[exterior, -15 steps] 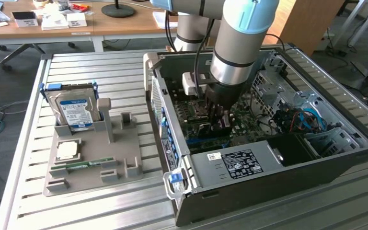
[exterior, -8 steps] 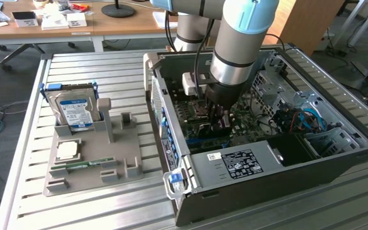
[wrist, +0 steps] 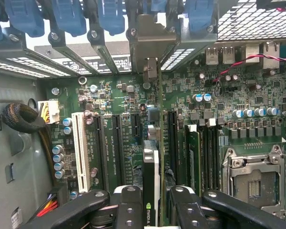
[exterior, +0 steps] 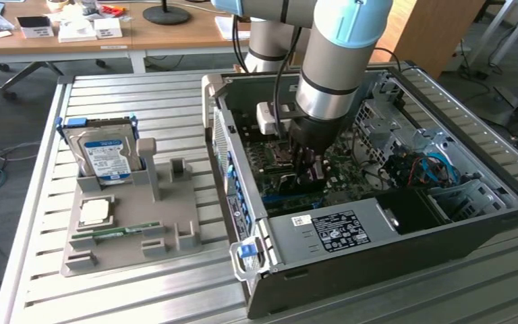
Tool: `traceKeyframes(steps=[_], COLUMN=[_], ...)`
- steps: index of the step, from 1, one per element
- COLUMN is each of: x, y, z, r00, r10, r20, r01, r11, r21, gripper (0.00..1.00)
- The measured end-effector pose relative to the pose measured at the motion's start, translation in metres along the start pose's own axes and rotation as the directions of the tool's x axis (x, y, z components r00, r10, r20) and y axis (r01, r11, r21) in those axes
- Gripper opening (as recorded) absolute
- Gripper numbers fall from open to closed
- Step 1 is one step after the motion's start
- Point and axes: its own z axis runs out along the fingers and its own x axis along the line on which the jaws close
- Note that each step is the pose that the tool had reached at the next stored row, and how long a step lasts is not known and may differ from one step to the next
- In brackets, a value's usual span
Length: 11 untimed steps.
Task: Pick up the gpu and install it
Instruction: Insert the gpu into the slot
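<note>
Above the motherboard (wrist: 133, 143) we see the fingers (wrist: 151, 202) pinching the gpu (wrist: 151, 157) edge-on, its long axis parallel to the slots, bracket toward the case's rear.

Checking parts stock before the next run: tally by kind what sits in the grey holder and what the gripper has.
Hard drive: 1, upright in the grey holder
CPU: 1, in the holder
RAM stick: 1, in the holder
gpu: 1, clamped in the gripper over the motherboard
Total: 4
</note>
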Motion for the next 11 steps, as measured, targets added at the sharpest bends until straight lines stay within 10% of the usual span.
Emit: traceKeyframes(steps=[11], x=[-0.0002], y=[0.0000], z=[-0.0036], r00=[1.0000], r10=[0.000], r20=[-0.0001], r01=[0.000], r11=[1.0000], r21=[0.0001], gripper=[0.27])
